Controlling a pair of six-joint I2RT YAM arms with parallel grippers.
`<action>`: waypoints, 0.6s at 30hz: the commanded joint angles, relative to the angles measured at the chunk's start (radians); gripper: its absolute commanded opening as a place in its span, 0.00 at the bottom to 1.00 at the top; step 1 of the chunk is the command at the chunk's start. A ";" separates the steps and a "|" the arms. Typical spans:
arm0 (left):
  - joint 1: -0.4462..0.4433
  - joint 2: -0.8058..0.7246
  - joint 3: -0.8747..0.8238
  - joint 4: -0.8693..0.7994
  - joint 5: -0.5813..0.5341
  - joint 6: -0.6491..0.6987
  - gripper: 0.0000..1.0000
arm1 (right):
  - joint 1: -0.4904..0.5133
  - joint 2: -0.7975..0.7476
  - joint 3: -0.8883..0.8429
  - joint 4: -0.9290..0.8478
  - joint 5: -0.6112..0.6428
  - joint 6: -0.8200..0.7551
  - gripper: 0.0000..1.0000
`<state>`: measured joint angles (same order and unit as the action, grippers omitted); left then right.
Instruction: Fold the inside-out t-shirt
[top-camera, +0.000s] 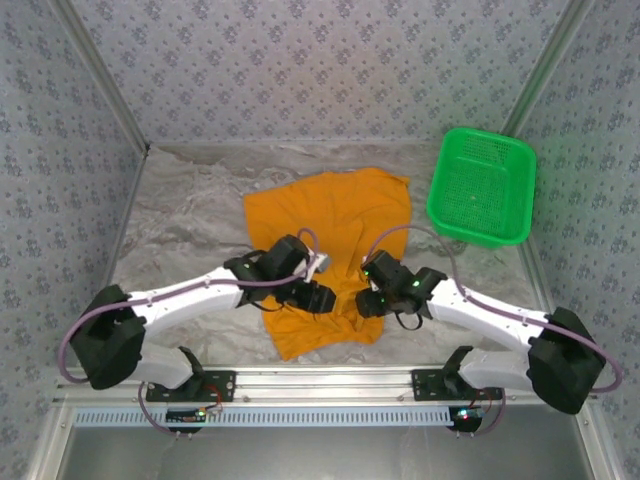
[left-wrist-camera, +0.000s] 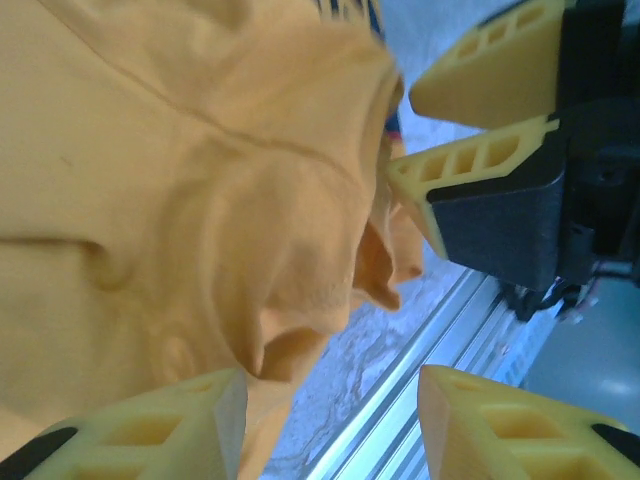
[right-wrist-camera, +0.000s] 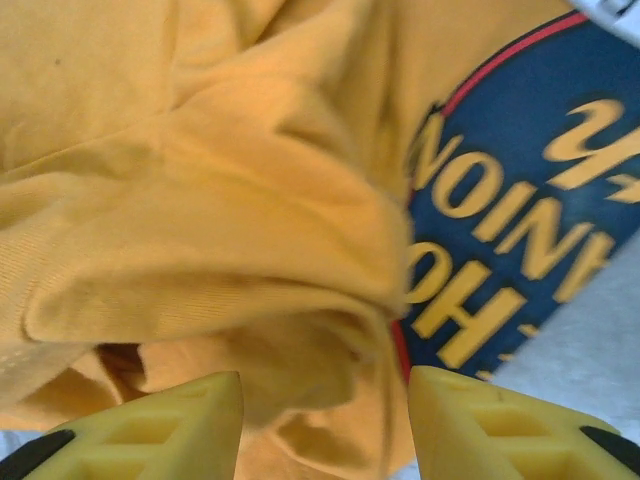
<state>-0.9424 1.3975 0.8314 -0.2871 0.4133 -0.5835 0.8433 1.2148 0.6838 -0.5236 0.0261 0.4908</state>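
Left end effector (left-wrist-camera: 330, 400), right end effector (right-wrist-camera: 325, 390) both open at t-shirt (top-camera: 335, 215) 6 o'clock hem; bunched folds risk multi-layer pinch.

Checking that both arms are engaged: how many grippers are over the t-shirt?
2. The left gripper hangs over the near left part of the t-shirt. The right gripper faces it over the near right edge. Both look open.

Perhaps "UNION", inverted, on t-shirt (right-wrist-camera: 200, 180) print (right-wrist-camera: 500, 95)

Green mesh basket (top-camera: 481, 187) at the table's (top-camera: 190, 235) far right, wrinkled grey covering
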 joint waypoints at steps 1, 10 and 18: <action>-0.069 0.060 0.050 -0.052 -0.118 0.040 0.48 | 0.014 0.060 -0.003 0.066 0.035 0.124 0.50; -0.124 0.158 0.127 -0.079 -0.493 0.032 0.49 | 0.039 0.074 -0.033 0.039 0.105 0.251 0.19; -0.123 0.132 0.196 -0.027 -0.335 0.287 0.54 | 0.036 -0.116 -0.151 0.054 0.086 0.234 0.01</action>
<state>-1.0668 1.5532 0.9920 -0.3363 0.0017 -0.4477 0.8776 1.1381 0.5903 -0.4591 0.0978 0.7181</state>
